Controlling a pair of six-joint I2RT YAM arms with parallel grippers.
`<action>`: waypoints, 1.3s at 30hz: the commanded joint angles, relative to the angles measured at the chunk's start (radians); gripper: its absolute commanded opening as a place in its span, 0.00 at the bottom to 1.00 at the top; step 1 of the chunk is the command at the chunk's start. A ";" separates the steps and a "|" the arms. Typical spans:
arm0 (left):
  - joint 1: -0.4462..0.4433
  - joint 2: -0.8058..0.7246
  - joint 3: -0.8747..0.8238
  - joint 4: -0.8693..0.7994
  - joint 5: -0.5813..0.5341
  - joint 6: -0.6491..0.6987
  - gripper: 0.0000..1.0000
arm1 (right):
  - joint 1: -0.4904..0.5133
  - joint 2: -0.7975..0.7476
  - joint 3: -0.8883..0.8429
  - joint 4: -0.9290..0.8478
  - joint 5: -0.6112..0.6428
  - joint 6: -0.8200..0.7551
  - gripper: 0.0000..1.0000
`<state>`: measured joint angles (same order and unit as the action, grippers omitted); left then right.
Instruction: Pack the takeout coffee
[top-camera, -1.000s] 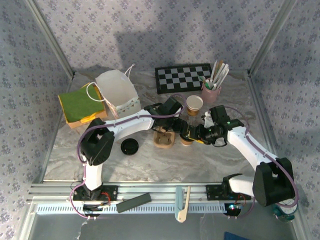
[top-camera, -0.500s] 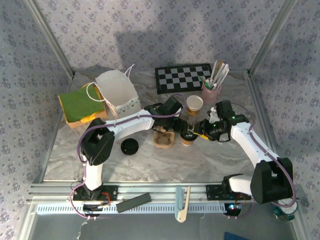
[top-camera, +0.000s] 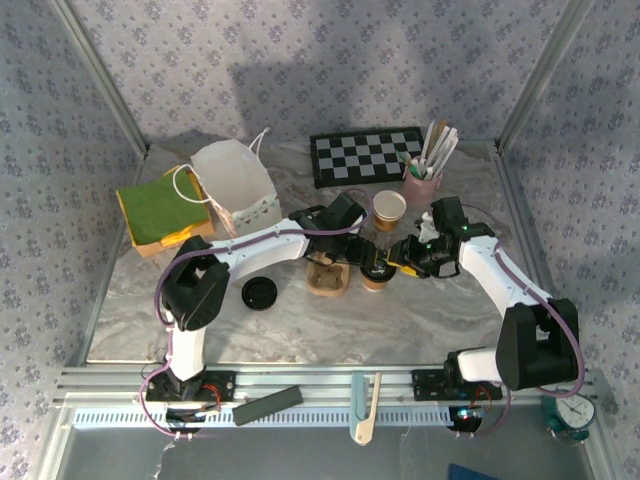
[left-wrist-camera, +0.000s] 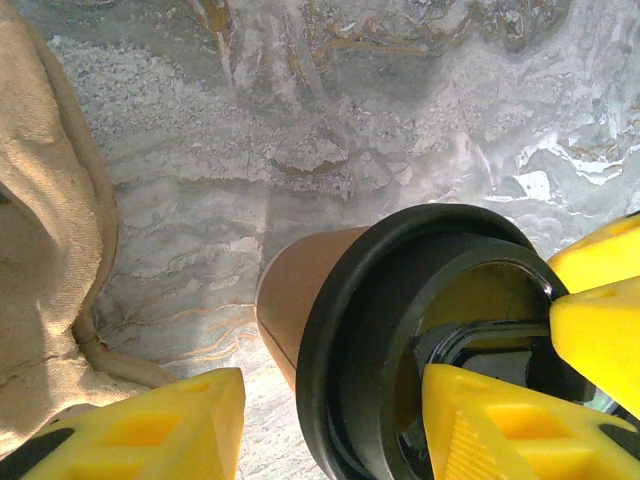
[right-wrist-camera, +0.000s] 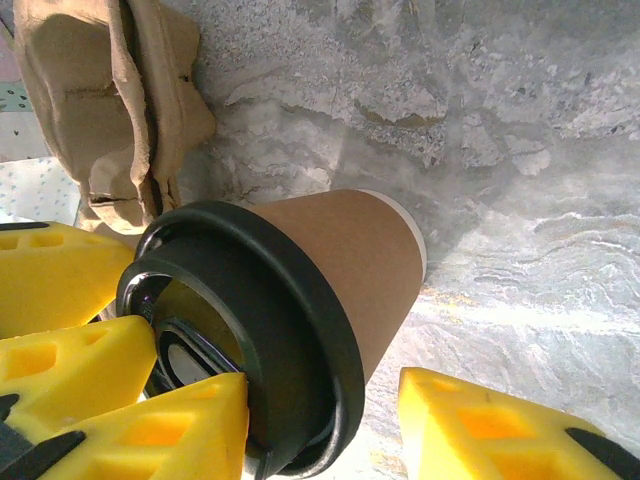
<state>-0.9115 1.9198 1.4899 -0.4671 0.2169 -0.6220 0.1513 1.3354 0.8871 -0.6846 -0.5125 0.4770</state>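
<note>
Kraft takeout coffee (top-camera: 373, 282) unmoved; right arm (top-camera: 495, 275) shifted rearward.

Pale blue-grey wallpaper, sprinkled with small floral sprigs, is covering the back wall (top-camera: 330, 50), the left wall (top-camera: 45, 210) and the right wall (top-camera: 595, 190). A metal left post (top-camera: 100, 78) and right post (top-camera: 545, 62) are slanting up along the corners. A soft shadow (top-camera: 300, 95) is falling across the back wall (its edges are blurred). The table (top-camera: 330, 325) is showing a marbled grey-white top, with light glinting off it. An aluminium rail (top-camera: 320, 380) is running along its near edge.
</note>
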 joint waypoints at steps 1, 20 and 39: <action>-0.014 0.073 -0.025 -0.128 -0.039 0.018 0.50 | 0.012 0.028 -0.060 -0.075 0.123 -0.026 0.42; -0.018 0.074 -0.031 -0.125 -0.033 0.019 0.49 | 0.038 -0.004 0.030 -0.028 0.028 0.016 0.46; -0.021 0.081 -0.014 -0.136 -0.032 0.032 0.49 | 0.043 0.087 0.107 0.076 -0.040 0.072 0.47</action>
<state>-0.9123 1.9266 1.5002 -0.4706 0.2134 -0.6186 0.1909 1.4178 0.9535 -0.6388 -0.5087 0.5316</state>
